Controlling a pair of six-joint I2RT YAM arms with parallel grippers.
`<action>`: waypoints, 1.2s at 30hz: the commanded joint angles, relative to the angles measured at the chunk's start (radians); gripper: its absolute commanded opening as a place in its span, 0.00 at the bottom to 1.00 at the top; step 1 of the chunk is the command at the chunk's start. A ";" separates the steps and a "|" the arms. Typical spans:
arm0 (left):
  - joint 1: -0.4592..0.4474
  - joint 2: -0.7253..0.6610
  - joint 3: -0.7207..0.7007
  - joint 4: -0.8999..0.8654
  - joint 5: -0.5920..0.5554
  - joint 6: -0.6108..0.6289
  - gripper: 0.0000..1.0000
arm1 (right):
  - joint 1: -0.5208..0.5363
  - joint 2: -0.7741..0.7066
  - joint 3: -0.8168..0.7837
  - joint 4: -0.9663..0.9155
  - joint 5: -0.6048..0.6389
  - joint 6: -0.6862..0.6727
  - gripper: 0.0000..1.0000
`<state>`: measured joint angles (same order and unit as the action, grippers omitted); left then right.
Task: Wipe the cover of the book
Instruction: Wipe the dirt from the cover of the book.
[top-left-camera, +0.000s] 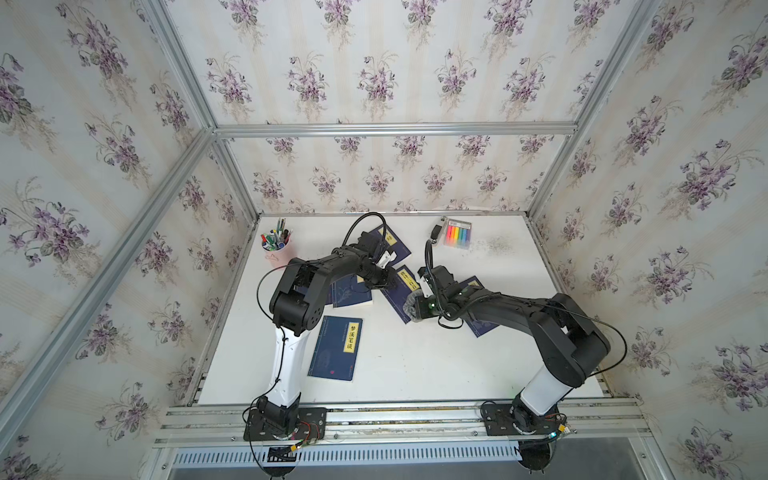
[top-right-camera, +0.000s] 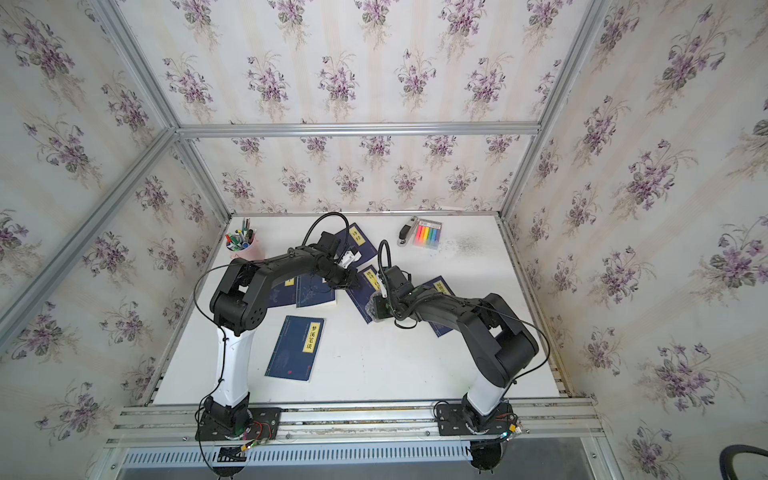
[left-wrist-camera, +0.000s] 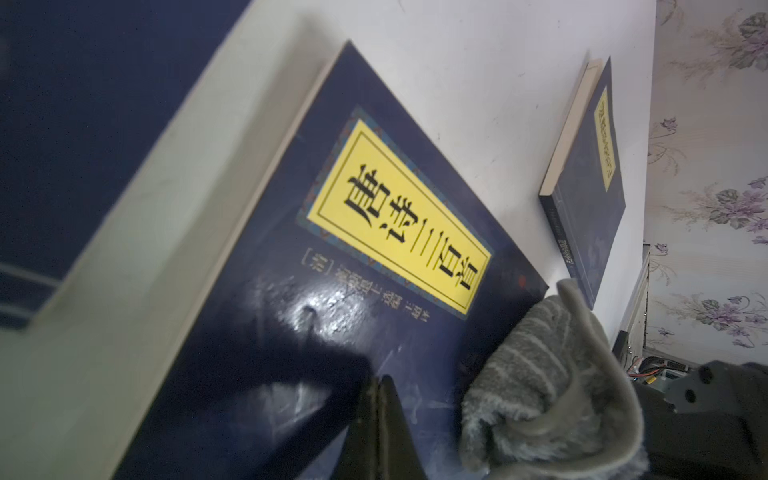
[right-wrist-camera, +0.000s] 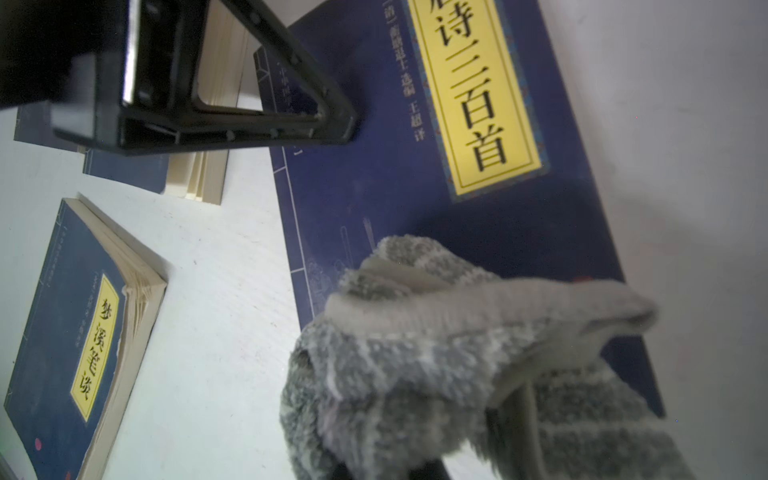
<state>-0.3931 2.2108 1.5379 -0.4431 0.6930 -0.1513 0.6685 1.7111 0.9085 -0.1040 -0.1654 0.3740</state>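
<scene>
The book (top-left-camera: 398, 297), dark blue with a yellow title label, lies mid-table in both top views. My left gripper (left-wrist-camera: 380, 382) is shut and empty, its tips pressing on the cover (left-wrist-camera: 257, 299) next to the label. A grey striped cloth (right-wrist-camera: 436, 353) sits bunched on the book's near corner, with my right gripper (top-left-camera: 417, 309) shut on it. The cloth hides the right jaws in the right wrist view, where the left fingers (right-wrist-camera: 332, 120) show resting on the cover (right-wrist-camera: 519, 224). The cloth (left-wrist-camera: 548, 374) also shows in the left wrist view.
Several similar blue books lie around: one near the front (top-left-camera: 336, 347), two under the left arm (top-left-camera: 351, 293), one at the back (top-left-camera: 395, 241), one under the right arm (top-left-camera: 480, 326). A pink pen cup (top-left-camera: 276, 251), a stapler (top-left-camera: 436, 230) and a highlighter pack (top-left-camera: 457, 233) stand at the back.
</scene>
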 joint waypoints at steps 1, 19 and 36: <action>0.002 0.031 0.006 -0.049 -0.058 -0.011 0.00 | 0.013 0.039 0.019 0.023 -0.039 0.006 0.00; 0.010 0.103 0.029 -0.092 -0.021 -0.028 0.00 | 0.011 0.230 0.178 -0.001 -0.120 -0.043 0.00; 0.032 0.136 0.044 -0.100 -0.009 -0.043 0.00 | 0.083 0.124 -0.010 0.055 -0.100 0.026 0.00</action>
<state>-0.3580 2.3169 1.5967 -0.4393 0.9016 -0.1989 0.7452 1.7882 0.8780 0.0555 -0.2890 0.3935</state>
